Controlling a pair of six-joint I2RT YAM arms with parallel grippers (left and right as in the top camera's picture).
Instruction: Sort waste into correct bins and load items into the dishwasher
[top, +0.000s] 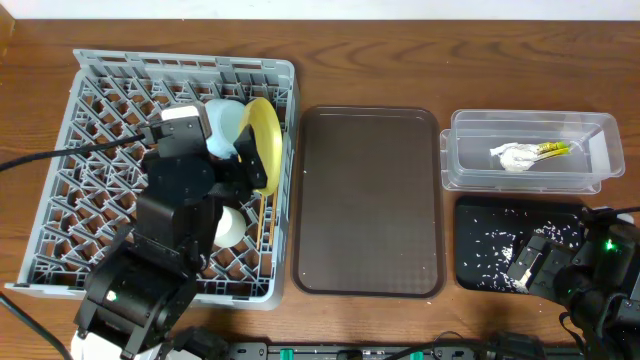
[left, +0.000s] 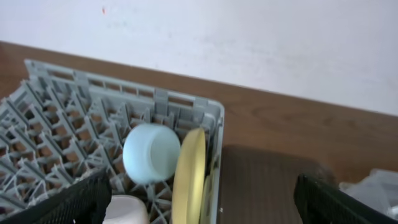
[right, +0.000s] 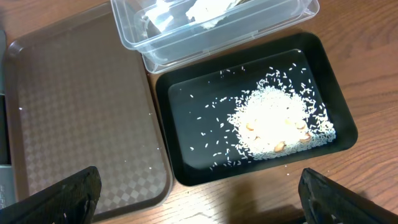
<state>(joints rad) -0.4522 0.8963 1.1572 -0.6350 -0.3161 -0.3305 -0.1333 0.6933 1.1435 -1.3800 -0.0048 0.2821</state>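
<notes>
The grey dish rack (top: 100, 130) holds the pale-yellow plate (top: 266, 145) standing on edge, the light-blue bowl (top: 226, 124) beside it and the cream bowl (top: 231, 226). Thin chopsticks (top: 264, 232) seem to lie by the rack's right wall. My left gripper (top: 238, 170) hovers open and empty over the rack, above the plate (left: 189, 177) and blue bowl (left: 151, 153). The clear tub (top: 585, 150) holds the napkin (top: 514, 157) and the yellow-green wrapper (top: 553, 149). The black tray (right: 186, 124) holds white crumbs (right: 273, 121). My right gripper (right: 199, 202) is open and empty over the black tray.
The brown serving tray (top: 368, 200) lies between the rack and the two bins, with nothing on it. The clear tub (right: 211, 37) touches the black tray's far side. Bare wooden table runs along the serving tray's front edge.
</notes>
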